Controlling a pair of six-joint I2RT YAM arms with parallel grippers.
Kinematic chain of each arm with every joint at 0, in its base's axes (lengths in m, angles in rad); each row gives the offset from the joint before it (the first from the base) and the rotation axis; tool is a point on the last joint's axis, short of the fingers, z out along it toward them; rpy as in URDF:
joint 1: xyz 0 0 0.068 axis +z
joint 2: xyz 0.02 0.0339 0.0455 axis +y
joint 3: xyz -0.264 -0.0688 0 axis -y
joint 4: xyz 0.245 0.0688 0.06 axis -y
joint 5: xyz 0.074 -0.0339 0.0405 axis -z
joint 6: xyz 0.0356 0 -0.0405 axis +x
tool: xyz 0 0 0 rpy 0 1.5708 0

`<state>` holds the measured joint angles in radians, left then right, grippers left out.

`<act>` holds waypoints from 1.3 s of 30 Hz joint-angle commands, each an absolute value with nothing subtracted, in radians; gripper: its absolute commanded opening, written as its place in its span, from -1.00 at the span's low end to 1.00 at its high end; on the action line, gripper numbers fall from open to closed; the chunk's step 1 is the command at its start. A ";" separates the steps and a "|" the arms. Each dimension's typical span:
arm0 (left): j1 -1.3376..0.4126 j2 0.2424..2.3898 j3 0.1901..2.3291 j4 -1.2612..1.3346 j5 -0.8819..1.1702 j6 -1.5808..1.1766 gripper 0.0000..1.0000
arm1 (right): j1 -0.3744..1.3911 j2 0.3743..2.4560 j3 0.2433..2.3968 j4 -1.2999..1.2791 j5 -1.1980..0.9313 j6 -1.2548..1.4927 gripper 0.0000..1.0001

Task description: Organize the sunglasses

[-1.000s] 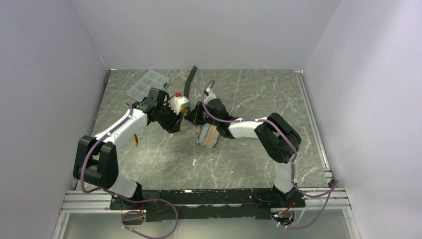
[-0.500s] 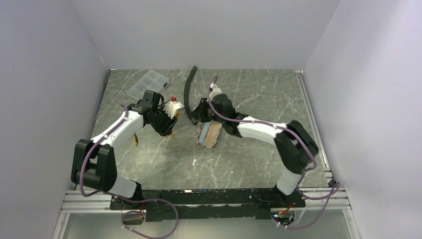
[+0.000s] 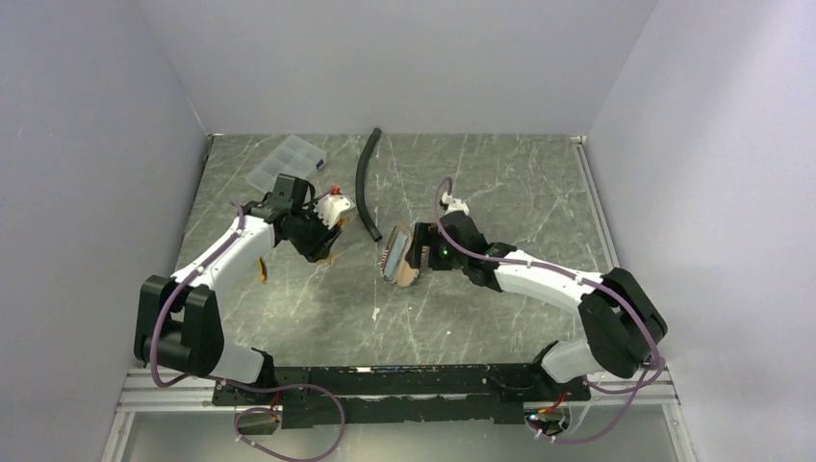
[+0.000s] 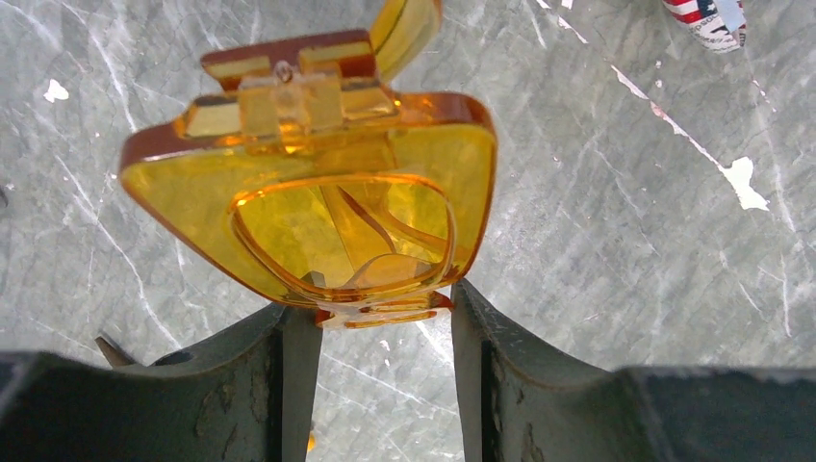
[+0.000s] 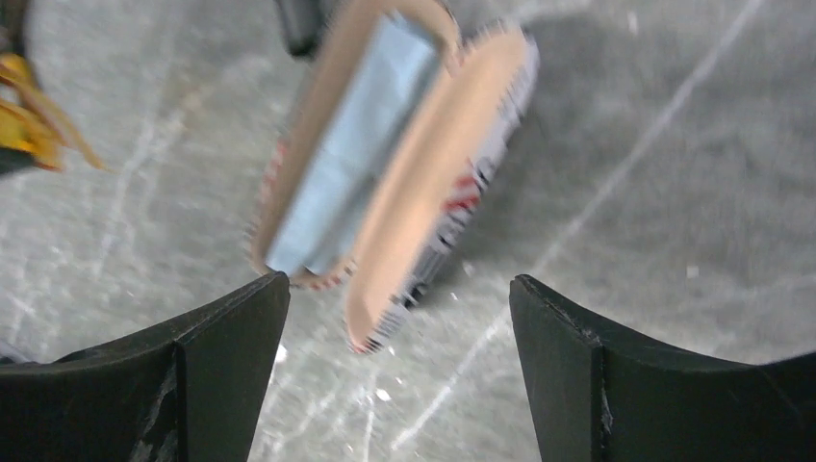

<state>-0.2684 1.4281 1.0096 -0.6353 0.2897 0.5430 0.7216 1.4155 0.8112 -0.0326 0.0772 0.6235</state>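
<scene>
The sunglasses (image 4: 318,207), translucent amber with a folded arm showing through the lens, hang over the marble table. My left gripper (image 4: 375,313) is shut on their lower rim; in the top view it (image 3: 324,247) sits left of centre, with an orange bit of the sunglasses (image 3: 331,258) showing under it. My right gripper (image 5: 399,289) is open with nothing between its fingers. It (image 3: 415,252) sits just right of an open tan-lined pouch (image 3: 396,256). That pouch (image 5: 443,164) lies ahead of the jaws with a light-blue cloth (image 5: 346,159) inside.
A black hose (image 3: 365,185) lies at the back centre and a clear compartment box (image 3: 284,160) at the back left. A small orange piece (image 3: 262,272) rests by the left arm. White flecks (image 3: 375,313) dot the marble in front.
My right gripper has opened and drawn back to the right. My left gripper has shifted slightly left with the sunglasses.
</scene>
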 commanded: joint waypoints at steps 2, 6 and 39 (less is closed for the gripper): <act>-0.267 1.375 1.038 -0.653 0.298 0.573 -0.95 | 0.721 1.442 0.745 0.046 0.019 0.716 0.60; -0.268 1.363 1.035 -0.663 0.289 0.586 -0.95 | 0.720 1.495 0.746 0.086 0.005 0.725 0.33; -0.621 1.328 1.148 -0.964 0.241 1.051 -0.95 | 0.709 1.521 0.874 0.052 -0.342 -0.099 -0.67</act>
<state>-0.5961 1.3560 1.1080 -0.9207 0.1753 0.9398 0.7059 1.5501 0.8722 -0.0547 -0.2317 0.0196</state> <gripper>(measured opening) 0.507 0.186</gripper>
